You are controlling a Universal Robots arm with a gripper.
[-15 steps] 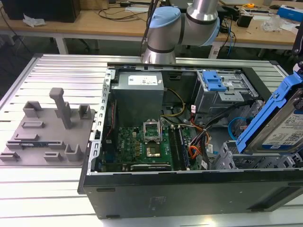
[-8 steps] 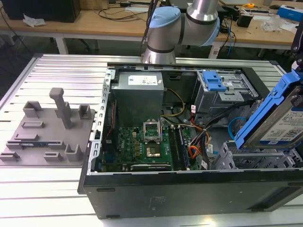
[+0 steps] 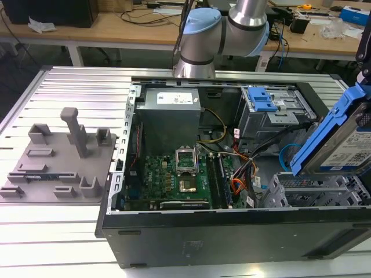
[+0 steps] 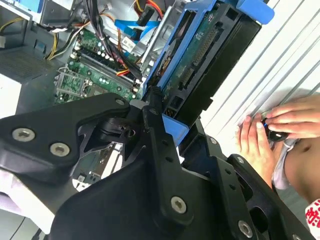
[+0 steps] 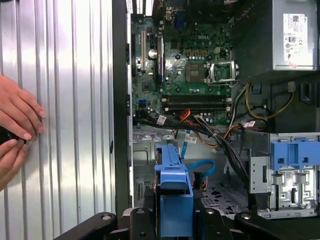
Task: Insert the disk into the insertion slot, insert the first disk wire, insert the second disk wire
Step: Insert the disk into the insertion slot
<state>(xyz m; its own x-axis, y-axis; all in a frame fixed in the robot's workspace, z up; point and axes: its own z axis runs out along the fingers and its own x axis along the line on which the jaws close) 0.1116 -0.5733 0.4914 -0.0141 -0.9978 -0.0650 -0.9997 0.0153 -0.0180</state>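
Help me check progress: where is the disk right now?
At the exterior view's right, the disk is held tilted in the gripper, above the insertion slot and not yet in it.

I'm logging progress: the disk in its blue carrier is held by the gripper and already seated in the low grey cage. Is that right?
Not seated. In the exterior view the disk hangs tilted above the insertion slot, outside it. The gripper is indeed shut on its blue carrier.

The exterior view looks steeply down on the open computer case (image 3: 232, 237) from beyond one long side. Both wrist views hang close over it, sharing the disk (image 5: 174, 200) and motherboard (image 5: 185, 55).
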